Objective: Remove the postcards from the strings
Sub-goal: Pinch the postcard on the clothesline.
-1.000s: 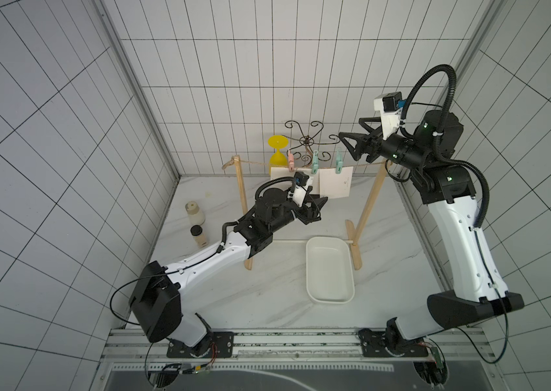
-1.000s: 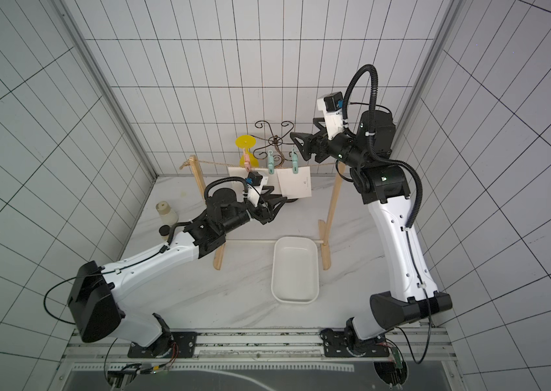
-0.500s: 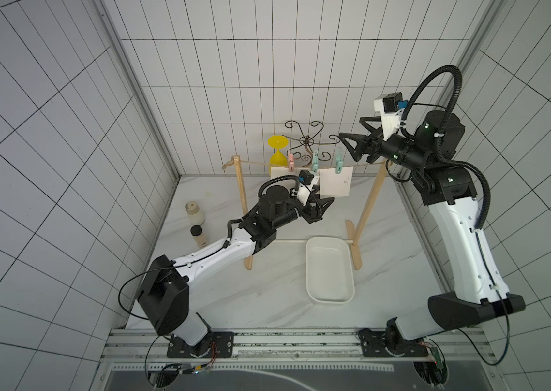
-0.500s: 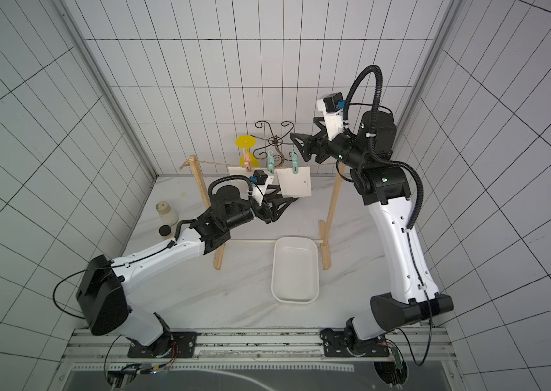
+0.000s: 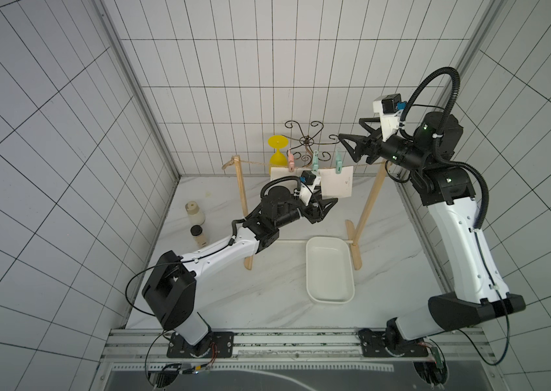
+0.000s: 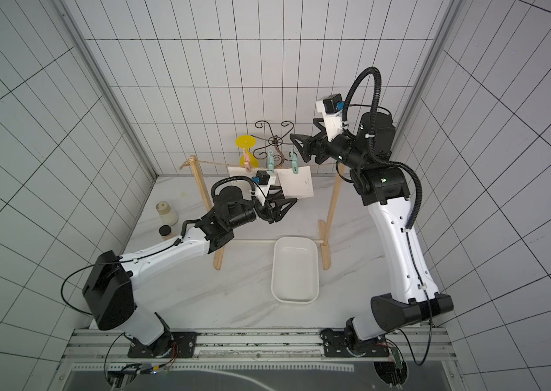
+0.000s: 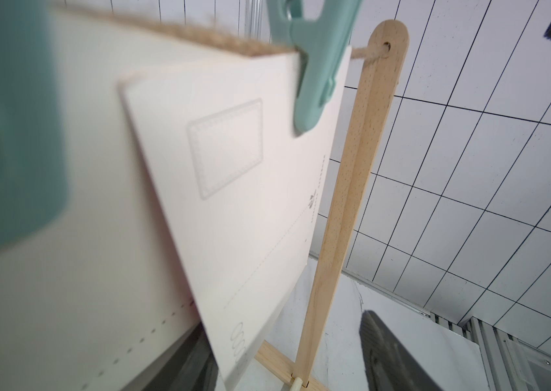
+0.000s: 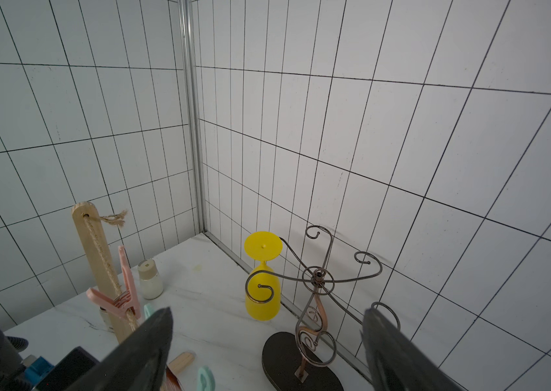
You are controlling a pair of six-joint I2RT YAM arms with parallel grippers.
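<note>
The postcards (image 5: 338, 181) all hang from the string (image 5: 257, 165) between the two wooden posts (image 5: 374, 199), each under its own peg. None is off yet, and the white tray (image 5: 330, 270) in front has nothing in it. What matters for you is the card (image 7: 233, 203) nearest the post on your right arm's side. It hangs flat below the string with its face running along the line. A pale green peg (image 7: 318, 67) clamps its top edge, and its free lower edge points down toward the table.

Your left gripper (image 5: 326, 209) sits just under that lower edge, jaws spread and holding nothing. In the left wrist view the card's bottom corner falls between the two dark fingers (image 7: 392, 355), though how far in it reaches I cannot tell.

Your right gripper (image 5: 350, 128) is up above the line beside the same peg, jaws wide apart — tiled wall, the wire stand (image 8: 314, 281), the yellow cup and some table top show through the gap.

So the left arm is nearer the paper and the right is nearer the peg. I'd judge the next move is a pinch from below on the card and a squeeze from above on the peg — meet the edge square, or the thin paper may buckle
</note>
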